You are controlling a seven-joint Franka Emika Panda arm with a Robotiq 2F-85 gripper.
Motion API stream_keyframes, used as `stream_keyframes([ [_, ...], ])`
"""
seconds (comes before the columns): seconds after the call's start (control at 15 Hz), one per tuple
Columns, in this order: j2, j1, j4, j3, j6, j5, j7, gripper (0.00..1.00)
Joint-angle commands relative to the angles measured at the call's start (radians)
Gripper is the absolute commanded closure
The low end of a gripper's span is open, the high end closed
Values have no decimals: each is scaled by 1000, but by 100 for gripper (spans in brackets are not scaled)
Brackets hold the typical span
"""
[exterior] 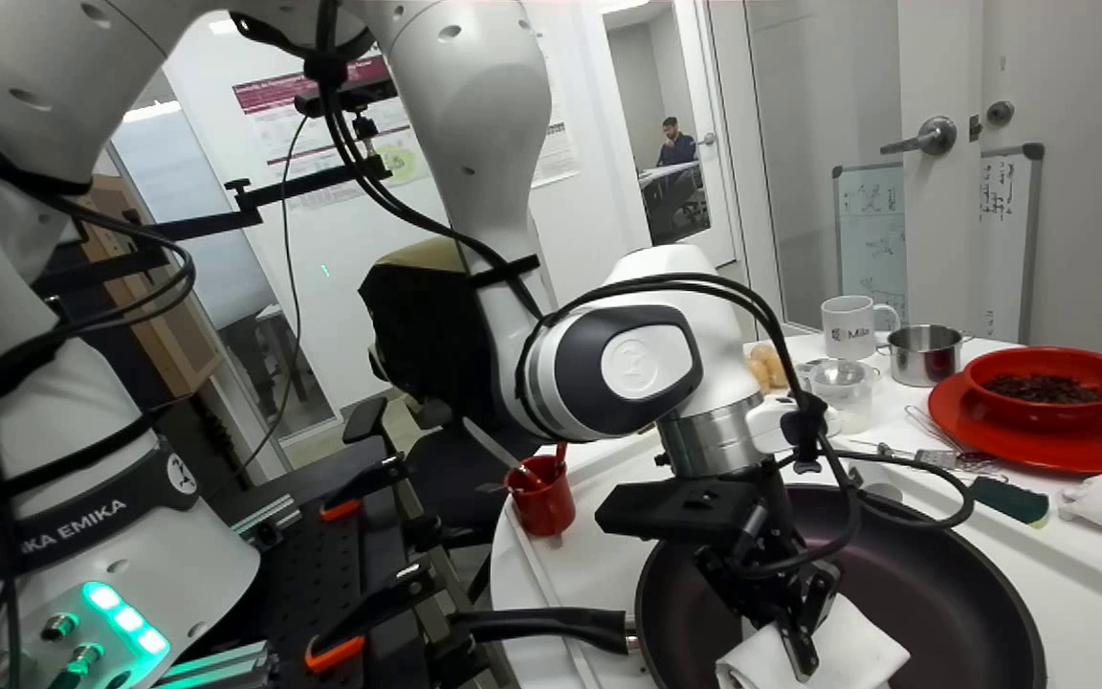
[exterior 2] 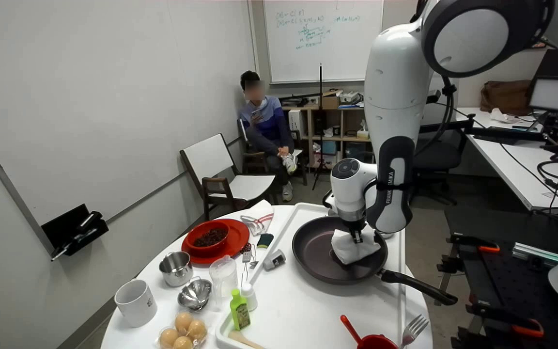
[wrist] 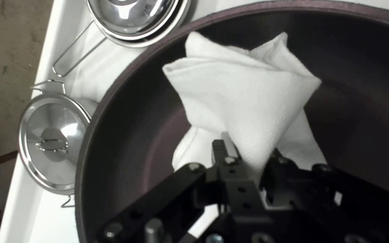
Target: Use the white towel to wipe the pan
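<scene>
Bending over the round white bench (exterior 2: pixel 131 339), the robot arm (exterior 2: pixel 397 82) has its jaws gripping the white towel (wrist: pixel 238 91), a fold of it pinched between them. From where I'm standing, the towel is bunched down inside the dark pan (exterior 2: pixel 314 254), its corners splayed out. The pan sits on a white tray (exterior 2: pixel 303 310), its black handle (exterior 2: pixel 419 287) poking over the tray's edge. Just beside the rim, the wrist view shows 2 shiny steel vessels (wrist: pixel 52 128); whether they touch the pan I can't tell. Farther off on the bench I spot a red bowl (exterior: pixel 1048 410) of dark bits on a red plate (exterior: pixel 991 435), a white mug (exterior 2: pixel 133 305) and 4 brown eggs (exterior 2: pixel 196 329). A red cup (exterior: pixel 543 512) stands near the bench's edge, on the robot's side. By the wall, a person (exterior 2: pixel 274 121) sits holding a phone (exterior 2: pixel 256 115).
</scene>
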Motion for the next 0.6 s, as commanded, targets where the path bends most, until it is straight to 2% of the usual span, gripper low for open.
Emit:
stream_keyframes([
  [0.0, 29, -16, 48, -6, -31, 27, 31, 93],
  [0.53, 65, -44, 126, -10, -71, 50, 91, 93],
])
